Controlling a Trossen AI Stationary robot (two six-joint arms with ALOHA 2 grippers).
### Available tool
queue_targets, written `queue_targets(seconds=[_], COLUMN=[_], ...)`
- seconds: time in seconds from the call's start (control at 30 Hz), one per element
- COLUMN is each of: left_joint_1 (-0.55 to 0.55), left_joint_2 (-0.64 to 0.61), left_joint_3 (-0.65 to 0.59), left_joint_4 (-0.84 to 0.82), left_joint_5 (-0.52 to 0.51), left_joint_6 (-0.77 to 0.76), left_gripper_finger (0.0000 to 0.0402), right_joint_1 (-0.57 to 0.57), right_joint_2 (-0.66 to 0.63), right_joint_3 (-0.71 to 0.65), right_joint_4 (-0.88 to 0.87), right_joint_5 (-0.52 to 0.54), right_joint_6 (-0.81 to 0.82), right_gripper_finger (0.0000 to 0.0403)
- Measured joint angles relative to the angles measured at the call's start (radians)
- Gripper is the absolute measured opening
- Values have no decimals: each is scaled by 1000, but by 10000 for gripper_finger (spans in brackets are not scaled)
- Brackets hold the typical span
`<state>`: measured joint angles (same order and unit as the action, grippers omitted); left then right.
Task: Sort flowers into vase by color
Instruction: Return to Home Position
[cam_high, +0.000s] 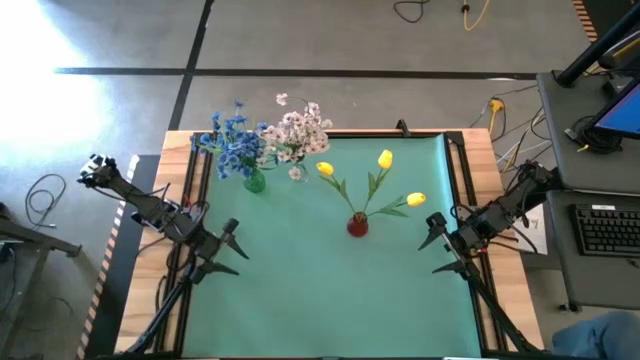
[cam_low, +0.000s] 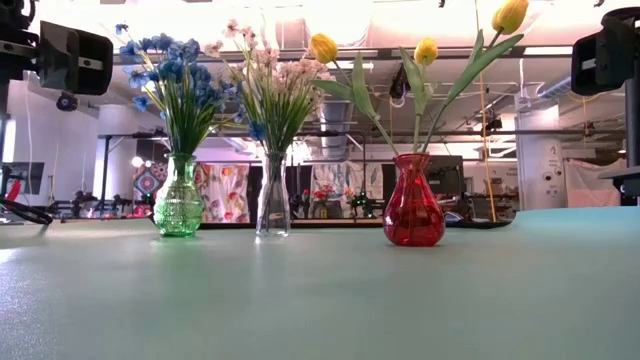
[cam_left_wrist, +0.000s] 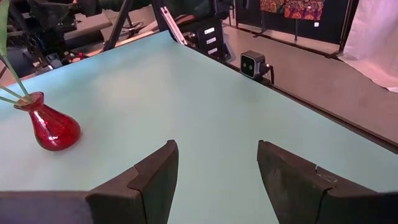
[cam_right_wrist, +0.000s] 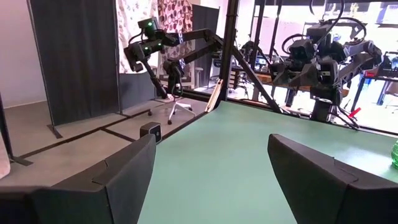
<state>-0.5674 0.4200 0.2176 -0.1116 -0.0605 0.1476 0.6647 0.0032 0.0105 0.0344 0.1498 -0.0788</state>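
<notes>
Flowers (cam_high: 300, 140) are standing in three vases on the green mat (cam_high: 330, 300), sorted by color. In the high view, the blue flowers (cam_high: 232, 140) are sitting in the green vase (cam_high: 254, 183) at the far left part of the mat, and just beside it the pink-white flowers (cam_high: 305, 128) are sitting in the transparent vase (cam_high: 297, 172), with their blossoms meeting the blue ones. The yellow flowers (cam_high: 385, 160) are spreading out of the red vase (cam_high: 357, 226), which is standing apart from the other two, nearer the middle of the mat. The left gripper (cam_high: 234, 248) is hanging over the left part of the mat and the right gripper (cam_high: 436, 243) over its right edge, both well apart from the vases and holding nothing. In the low view, the three vases are standing upright in a row, green, transparent, then red, with all the stems inside them. In the left wrist view, the jaws are standing wide apart with only bare mat between them, and the red vase is showing farther off; a small camera (cam_left_wrist: 252, 62) is sitting at the mat's edge. In the right wrist view, the jaws are also spread wide and empty above the mat, and the other arm is showing across the table.
</notes>
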Motion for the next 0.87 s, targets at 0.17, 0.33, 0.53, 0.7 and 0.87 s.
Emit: queue_targets(seconds=[0.17, 0.33, 0.53, 0.7, 0.87], left_joint_1=[0, 0, 0, 0, 0], left_joint_2=[12, 22, 35, 46, 59], left_joint_3=[0, 0, 0, 0, 0], left_joint_4=[0, 0, 0, 0, 0], left_joint_5=[0, 0, 0, 0, 0], left_joint_6=[0, 0, 0, 0, 0], left_gripper_finger=[205, 205, 205, 205, 205], right_joint_1=[0, 0, 0, 0, 0], right_joint_2=[0, 0, 0, 0, 0], right_joint_3=[0, 0, 0, 0, 0], right_joint_4=[0, 0, 0, 0, 0], right_joint_5=[0, 0, 0, 1, 1], right_joint_6=[0, 0, 0, 0, 0], right_gripper_finger=[309, 309, 301, 300, 307])
